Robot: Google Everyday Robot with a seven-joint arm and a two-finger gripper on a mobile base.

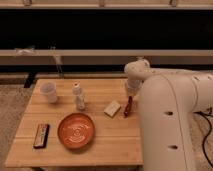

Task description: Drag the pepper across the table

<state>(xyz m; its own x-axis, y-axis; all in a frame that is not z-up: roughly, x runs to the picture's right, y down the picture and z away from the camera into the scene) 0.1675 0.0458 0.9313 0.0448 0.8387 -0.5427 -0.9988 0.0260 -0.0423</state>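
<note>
The pepper is a small dark red-brown chili lying near the right edge of the light wooden table. My gripper hangs from the white arm right above the pepper's upper end, at the table's right side. The big white arm covers the table's right edge below it.
A round orange plate sits front centre. A dark bar with a reddish centre lies front left. A white cup stands back left, a small white bottle beside it, and a pale block left of the pepper.
</note>
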